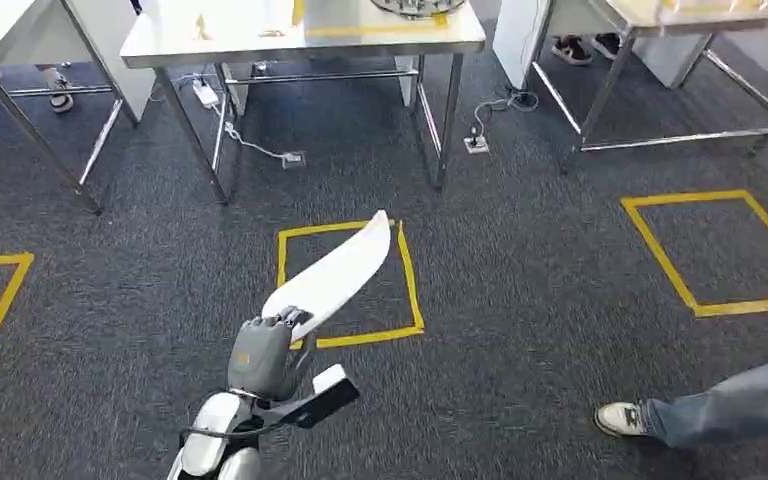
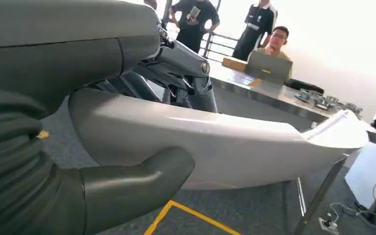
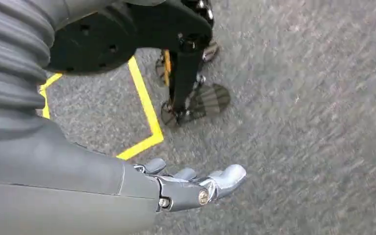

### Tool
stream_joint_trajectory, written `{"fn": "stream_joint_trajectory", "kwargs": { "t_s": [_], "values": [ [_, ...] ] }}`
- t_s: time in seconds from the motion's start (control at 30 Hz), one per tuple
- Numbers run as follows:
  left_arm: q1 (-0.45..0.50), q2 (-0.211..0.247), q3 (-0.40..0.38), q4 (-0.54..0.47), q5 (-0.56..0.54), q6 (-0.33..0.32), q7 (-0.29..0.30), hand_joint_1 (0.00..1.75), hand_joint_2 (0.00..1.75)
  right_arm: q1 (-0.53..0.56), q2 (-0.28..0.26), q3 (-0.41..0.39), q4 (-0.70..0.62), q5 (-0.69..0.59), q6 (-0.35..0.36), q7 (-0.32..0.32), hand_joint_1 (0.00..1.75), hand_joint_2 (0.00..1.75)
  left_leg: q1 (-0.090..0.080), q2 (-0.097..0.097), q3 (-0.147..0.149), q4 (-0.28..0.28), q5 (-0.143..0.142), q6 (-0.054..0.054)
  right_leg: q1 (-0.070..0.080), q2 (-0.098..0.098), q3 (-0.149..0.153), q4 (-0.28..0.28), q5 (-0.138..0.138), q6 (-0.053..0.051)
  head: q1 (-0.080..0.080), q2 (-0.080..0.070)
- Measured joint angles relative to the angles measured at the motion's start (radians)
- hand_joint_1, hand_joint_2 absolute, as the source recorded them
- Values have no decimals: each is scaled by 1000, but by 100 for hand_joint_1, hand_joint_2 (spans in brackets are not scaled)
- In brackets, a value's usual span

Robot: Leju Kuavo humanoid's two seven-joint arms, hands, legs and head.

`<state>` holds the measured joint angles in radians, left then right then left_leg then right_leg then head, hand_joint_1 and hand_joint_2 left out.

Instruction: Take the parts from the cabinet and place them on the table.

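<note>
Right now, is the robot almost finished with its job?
About halfway with this part. Done: the long white part is already out of the cabinet. In hand: the left hand holds it over the carpet. Left: reach the steel table ahead and set it down. The right hand hangs with nothing in it.

The right hand (image 3: pixel 186 188) enters from the left edge, its fingers (image 3: pixel 225 178) extended, slightly apart and holding nothing, above grey carpet (image 3: pixel 313 98). A yellow tape line (image 3: pixel 144 105) runs from upper left of centre down to a corner.
</note>
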<state>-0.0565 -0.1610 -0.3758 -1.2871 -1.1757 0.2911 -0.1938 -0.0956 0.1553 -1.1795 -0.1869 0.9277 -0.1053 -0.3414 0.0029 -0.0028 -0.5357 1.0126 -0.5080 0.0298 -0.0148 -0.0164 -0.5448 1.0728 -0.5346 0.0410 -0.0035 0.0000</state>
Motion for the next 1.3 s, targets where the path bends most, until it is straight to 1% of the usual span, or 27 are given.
{"fn": "stream_joint_trajectory", "kwargs": {
  "t_s": [0.1,0.13,0.17,0.23,0.27,0.3,0.33,0.43,0.5,0.53,0.57,0.6,0.63,0.67,0.7,0.73,0.8,0.83,0.93,0.97,1.03,1.07,1.13,1.17,1.2,1.23,1.3],
  "values": [
    [3,-2,0,0,1,2,2,175,175,-1,0,0,0,7,3,-5,0,175,0,-4,14,0,-16,6,-2,8,-140,201,-69,6,8,0],
    [9,0,0,0,0,5,3,175,175,2,0,0,0,10,3,-6,0,175,-1,-8,23,0,-24,6,-1,8,-184,246,-82,9,9,0],
    [14,0,0,-1,-3,7,3,175,175,6,0,0,0,15,5,-6,0,175,0,-13,34,0,-33,6,-2,8,-202,239,-69,9,9,0],
    [23,1,0,-10,-10,13,2,175,175,10,-1,2,0,16,6,-7,0,175,1,-20,64,0,-55,2,-2,8,-177,120,7,6,11,0],
    [24,1,0,-16,-13,15,-1,175,175,10,-2,4,0,17,6,-9,0,175,1,-20,80,0,-67,-2,-2,9,-153,36,67,0,11,0],
    [23,2,0,-21,-19,16,-5,175,175,13,-2,5,0,17,5,-10,0,175,-1,-21,83,0,-79,-6,-1,8,-141,-36,148,-4,13,0],
    [22,2,0,-25,-23,18,-6,175,175,11,-2,5,0,19,7,-11,0,175,-4,-25,92,-1,-90,-14,7,7,-141,-32,123,-13,12,0],
    [17,1,0,-49,-29,19,-7,175,175,8,-1,7,0,19,8,-12,0,175,-4,-23,111,-5,-85,-38,9,6,-122,-39,113,-39,11,0],
    [6,1,0,-59,-31,19,-8,175,175,8,0,11,0,19,10,-17,0,175,-2,-15,79,74,-66,-44,3,7,-89,-49,104,-54,8,0],
    [-2,2,0,-61,-32,19,-8,175,175,8,0,14,0,19,10,-19,0,175,-2,-10,30,153,-62,-49,3,7,-77,-51,95,-59,2,0],
    [-6,2,0,-61,-32,18,-8,175,175,7,0,15,0,18,10,-21,0,175,0,-9,-25,228,-84,-56,3,7,-67,-52,85,-60,2,0],
    [-6,4,0,-61,-32,18,-7,175,175,6,0,16,0,18,11,-22,0,175,0,-9,-72,279,-129,-57,3,8,-56,-52,74,-61,2,0],
    [-6,5,0,-61,-32,18,-7,175,175,7,0,16,0,18,12,-22,0,175,0,-8,-107,304,-182,-60,3,9,-42,-52,62,-62,2,0],
    [-7,7,0,-60,-32,17,-6,175,175,8,0,16,0,20,13,-22,0,175,0,-8,-128,300,-207,-58,3,10,-26,-52,50,-61,1,0],
    [-9,8,1,-60,-32,18,-5,175,175,9,0,17,0,23,16,-22,0,175,0,-7,-134,270,-198,-56,3,12,-9,-52,38,-60,1,0],
    [-11,10,1,-60,-31,18,-5,175,175,9,1,18,0,23,18,-22,0,175,0,-7,-129,216,-157,-54,3,12,8,-52,26,-58,0,0],
    [-12,12,2,-60,-29,23,-4,175,175,10,2,19,0,25,21,-22,0,175,-1,0,-108,66,15,-41,3,12,27,-54,2,-53,-2,0],
    [-12,15,2,-58,-29,25,-3,175,175,7,2,20,0,25,21,-21,0,175,-6,6,-116,31,69,-35,8,13,41,-44,-11,-46,-3,0],
    [-13,16,3,-64,-28,27,2,175,175,7,2,21,0,25,22,-22,0,175,-7,2,-106,31,67,-18,10,15,52,-42,-13,-24,-1,0],
    [-14,16,3,-67,-27,28,2,175,175,5,2,21,0,25,22,-21,0,175,-4,-4,-92,29,64,-11,9,15,53,-33,-14,-23,-1,0],
    [-16,15,5,-72,-26,31,4,175,175,1,1,22,0,25,23,-21,0,175,0,-3,-73,24,54,1,6,16,-2,62,-12,-15,1,0],
    [-18,14,5,-74,-26,34,7,175,175,0,1,22,0,26,24,-21,0,175,0,-3,-67,24,47,4,5,16,-51,132,-28,-9,6,0],
    [-17,15,12,-76,-26,37,17,175,175,2,1,22,0,31,25,-21,0,175,-1,-6,-53,24,30,7,4,16,-136,232,-94,-3,6,0],
    [-17,16,16,-76,-26,38,22,175,175,3,1,22,0,32,25,-21,0,175,-1,-9,-43,24,21,5,4,16,-164,245,-117,-3,7,0],
    [-16,17,21,-77,-26,43,25,175,175,5,0,23,0,34,27,-21,0,175,0,-13,-29,24,10,3,3,16,-171,221,-110,-3,8,0],
    [-17,19,29,-82,-30,48,27,175,175,5,0,23,0,36,30,-21,0,175,0,-15,-14,24,-1,1,3,16,-162,165,-74,-4,8,0],
    [-18,21,43,-97,-31,54,32,175,175,5,-2,23,0,40,32,-22,0,175,0,-15,11,24,-22,-4,4,16,-120,13,59,-14,10,0]
  ]
}}
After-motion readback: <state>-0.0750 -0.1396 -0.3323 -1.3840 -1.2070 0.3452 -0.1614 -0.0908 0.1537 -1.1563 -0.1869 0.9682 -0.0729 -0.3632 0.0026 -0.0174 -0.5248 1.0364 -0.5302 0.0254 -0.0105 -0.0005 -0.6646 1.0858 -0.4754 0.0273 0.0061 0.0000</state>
